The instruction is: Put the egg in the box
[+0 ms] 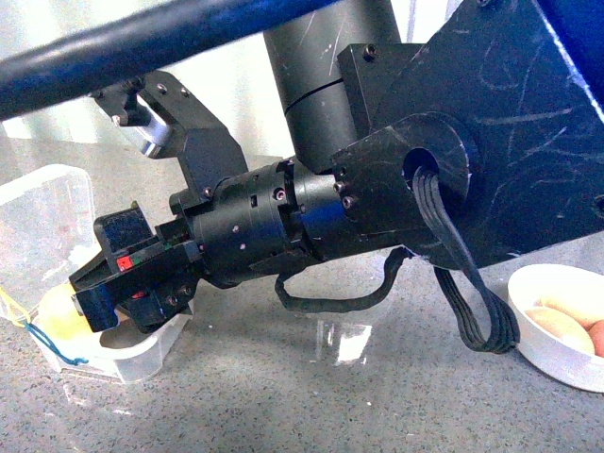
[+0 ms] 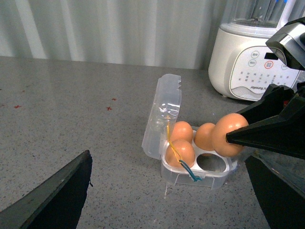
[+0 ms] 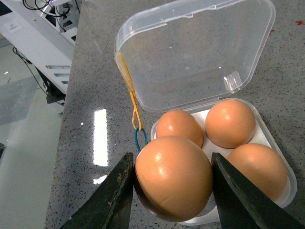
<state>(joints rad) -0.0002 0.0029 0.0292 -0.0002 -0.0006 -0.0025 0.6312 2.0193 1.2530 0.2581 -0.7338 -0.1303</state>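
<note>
The egg point(image 3: 174, 176) sits at the bottom centre of the right wrist frame. It is pinched between the two dark fingers point(image 3: 112, 200) of the right end effector point(image 3: 171, 160), which are closed only as far as its sides. It hangs over the box point(image 3: 267, 143), whose lid point(image 3: 195, 52) is tipped back. Three seated eggs point(image 3: 230, 123) leave one empty hole point(image 2: 209, 163), and I'd say it's lined up for lowering there.

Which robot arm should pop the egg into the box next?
Right: the right gripper holds the egg above the box's one empty hole. The left gripper is open, holding nothing.
</note>
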